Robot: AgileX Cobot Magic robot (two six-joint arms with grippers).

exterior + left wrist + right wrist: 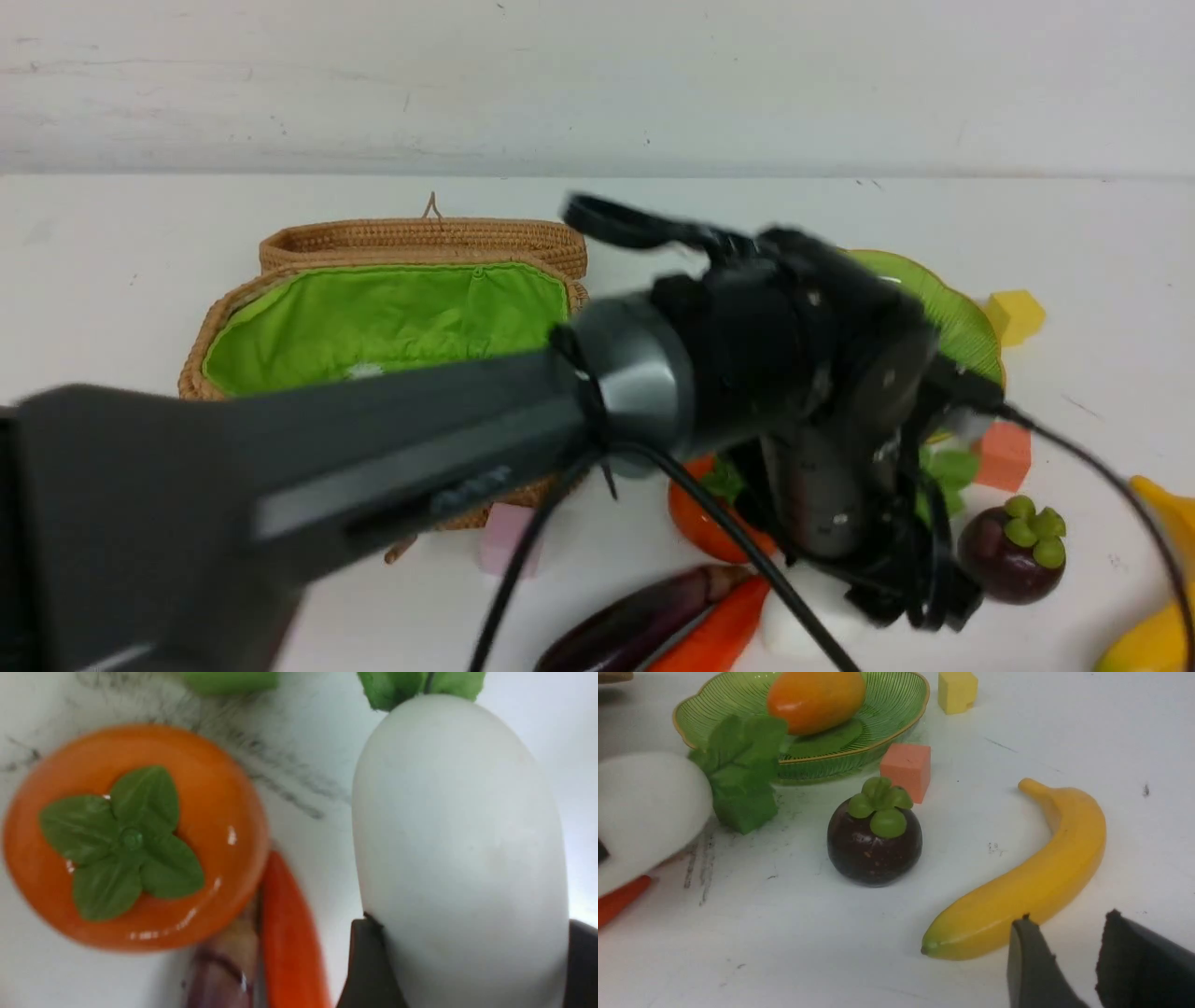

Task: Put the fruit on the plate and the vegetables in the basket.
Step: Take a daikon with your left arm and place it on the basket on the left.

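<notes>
**Left hand on the radish, right hand empty by the banana**

Clock directions are from the front camera, 12 = away from the robot.

- basket (383,322): far left on the surface (140,280). Lid is tipped back at 12 and the green lining shows. The blurred left arm (373,448) crosses its front wall.
- pink cube (504,539): at 5 of the basket, just beside its front wall.
- eggplant (635,621) and red-orange tapered vegetable (719,635): side by side and touching, at the near edge of the surface.
- persimmon (695,527): at 12 of those two, calyx up, on the surface.
- left hand (472,933): points down over this cluster. Its fingers (369,961) sit against both flanks of the white radish (458,835), gripping it. The radish is at 4 of the persimmon, leaves toward 1. Cannot tell if it is off the surface.
- plate (971,327): at 12 of the radish, partly behind the left wrist. The mango (815,700) lies in it, the only fruit there.
- orange cube (1004,455): at 4 of the plate, between the plate and the mangosteen (1013,555).
- yellow cube (1016,315): at 3 of the plate, just beside the rim.
- The mangosteen is upright on the surface, at 3 of the radish.
- banana (1153,635): at 4 of the mangosteen, far right near edge, lying flat.
- right hand (1069,917): outside the front camera. Its wrist camera shows a narrow gap with nothing in it, just beside the banana's green-tipped end.
</notes>
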